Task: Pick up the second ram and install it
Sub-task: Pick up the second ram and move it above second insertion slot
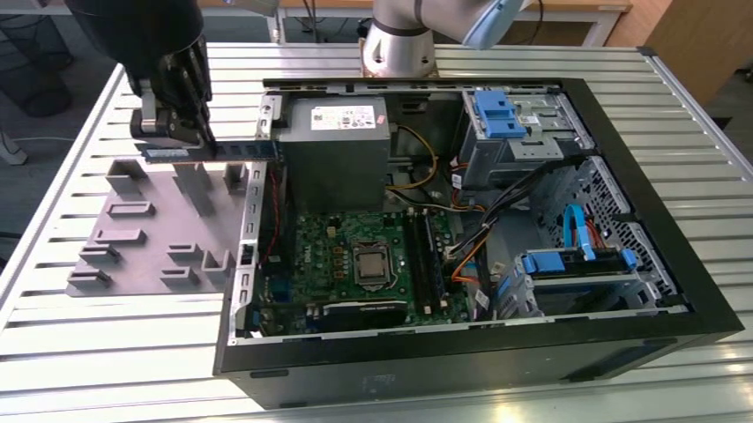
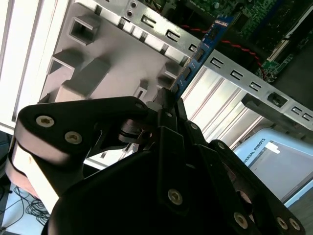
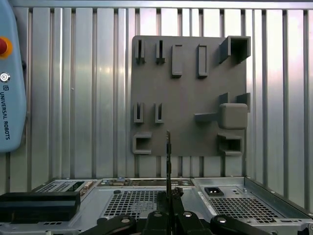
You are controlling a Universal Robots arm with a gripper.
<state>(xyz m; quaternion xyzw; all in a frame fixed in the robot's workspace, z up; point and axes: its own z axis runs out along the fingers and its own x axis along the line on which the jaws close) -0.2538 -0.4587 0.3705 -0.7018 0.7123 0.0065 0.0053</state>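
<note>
Fingers of my end effector (image 1: 176, 144) are clamped on the second ram (image 1: 242, 150), holding the dark stick level and on edge in the air. It hangs just outside the open computer case (image 1: 471, 361), off the case's side wall on the exterior view's left. The stick's free end reaches as far as that wall's upper edge, and its other end, with the whitish label, pokes out past my fingers on the side away from the case. In the first wrist view the ram (image 3: 168, 152) is a thin edge running straight out from my grip, and in the second wrist view its far tip (image 2: 221, 23) lies over the case's perforated wall flange. Below the stick, and clear of it, the grey holder tray (image 1: 136, 233) lies flat on the slatted metal tabletop (image 1: 70, 352), close alongside the same case wall. Inside the case, a grey power supply (image 1: 335, 132) sits just past that wall. The green motherboard (image 1: 341, 251) covers the case floor, with long black memory slots (image 1: 426, 256) near the case's middle. Whether a stick already sits in them I cannot tell. Blue drive brackets (image 1: 500, 115) fill the case's side farthest from the ram. A pale blue handheld pendant (image 3: 10, 73) rests on the tabletop outside the case.
</note>
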